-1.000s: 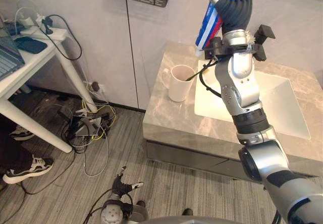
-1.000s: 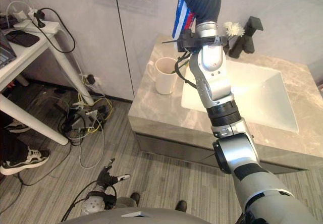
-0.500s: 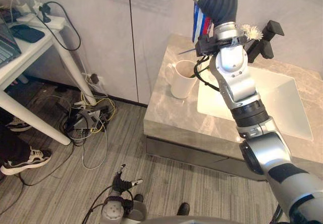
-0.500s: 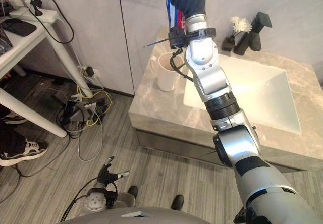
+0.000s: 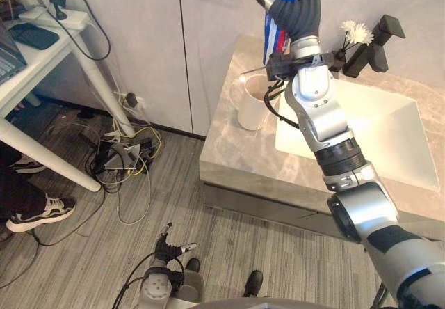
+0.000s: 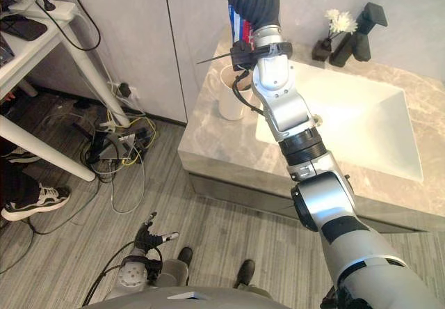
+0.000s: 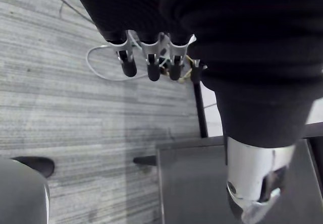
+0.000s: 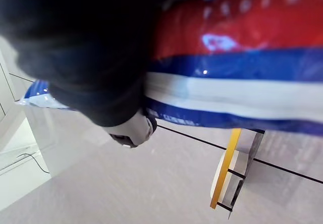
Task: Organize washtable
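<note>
Marble washtable, eye views: a white mug stands beside the sink. I see the right hand raised high, fingers wrapped round a red, white and blue pack.

Left wrist view: the left hand hangs over the grey floor, fingers straight, holding nothing.

Right wrist view: the pack lies against the hand's dark cover.

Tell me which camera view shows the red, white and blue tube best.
The right wrist view: the tube stretches across it, colour bands plain, in the right hand. Both eye views show a narrow strip of it, partly behind that hand and cut off by the top edge.
</note>
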